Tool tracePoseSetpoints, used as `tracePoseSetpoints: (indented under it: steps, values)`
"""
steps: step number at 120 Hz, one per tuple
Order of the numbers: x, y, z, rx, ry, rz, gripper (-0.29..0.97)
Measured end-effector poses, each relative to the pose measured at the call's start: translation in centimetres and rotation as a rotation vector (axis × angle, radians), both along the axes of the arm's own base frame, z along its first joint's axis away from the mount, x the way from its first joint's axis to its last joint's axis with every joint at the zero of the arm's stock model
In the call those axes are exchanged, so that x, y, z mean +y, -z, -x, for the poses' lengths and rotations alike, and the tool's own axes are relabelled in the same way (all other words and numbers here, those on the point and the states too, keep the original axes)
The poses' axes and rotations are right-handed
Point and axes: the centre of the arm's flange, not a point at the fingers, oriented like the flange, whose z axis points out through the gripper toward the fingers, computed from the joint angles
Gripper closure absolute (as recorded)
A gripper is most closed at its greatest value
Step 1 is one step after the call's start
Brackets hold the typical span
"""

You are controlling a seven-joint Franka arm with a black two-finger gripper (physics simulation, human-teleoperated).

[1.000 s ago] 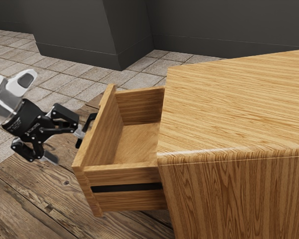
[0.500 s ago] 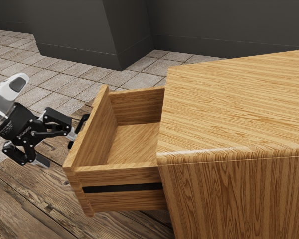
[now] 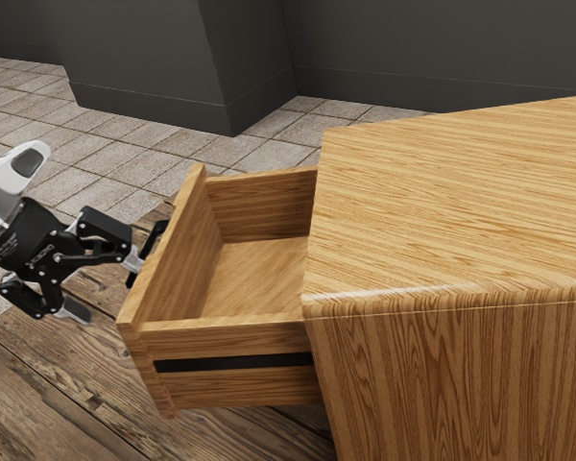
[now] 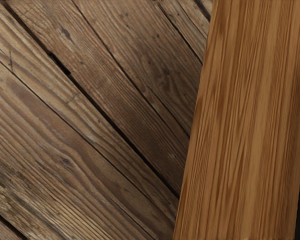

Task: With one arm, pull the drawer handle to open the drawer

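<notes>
One cabinet (image 3: pixel 442 240) occupies the foreground on the exterior view's right: a box of light, glossy wood with bold grain and a rounded top front edge. It stands on a floor of dark, weathered planks (image 3: pixel 58 403) with knots and open seams. One drawer (image 3: pixel 230 336) projects from the cabinet toward the exterior view's left and stands well open. Its walls and bottom are of the same light wood, and a dark horizontal slot (image 3: pixel 230 363) runs along the near side wall. The drawer front (image 3: pixel 178 250) is a flat rectangular panel, seen edge-on. In the wrist view this panel is a band of vertical grain beside the diagonal planks. One dark handle (image 3: pixel 157 237) sits on the outer face of the drawer front and is mostly hidden by the panel edge. One black gripper (image 3: pixel 134 257), built of jointed links, meets this handle from the exterior view's left, with its fingers spread apart and only one of them at it. A small light marking on the gripper body is too small to read. The white-and-grey arm (image 3: pixel 5 182) rises behind it. Farther back lie square grey tiles (image 3: pixel 125 154), then dark, matte walls (image 3: pixel 154 48) with a baseboard.
</notes>
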Motion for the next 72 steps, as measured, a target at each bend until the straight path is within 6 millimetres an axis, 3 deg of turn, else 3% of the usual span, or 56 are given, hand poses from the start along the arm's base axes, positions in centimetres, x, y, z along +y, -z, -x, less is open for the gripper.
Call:
tracePoseSetpoints:
  steps: [41,51,61,72]
  values:
    - [-0.3,-1.5,1.3,-0.031,0.008,-0.047,0.01]
    - [-1.7,-4.9,1.9,-0.097,0.029,-0.118,0.01]
    - [-3.2,-6.9,2.8,-0.140,0.053,-0.182,0.00]
    - [-7.8,-9.6,4.7,-0.156,0.147,-0.390,0.00]
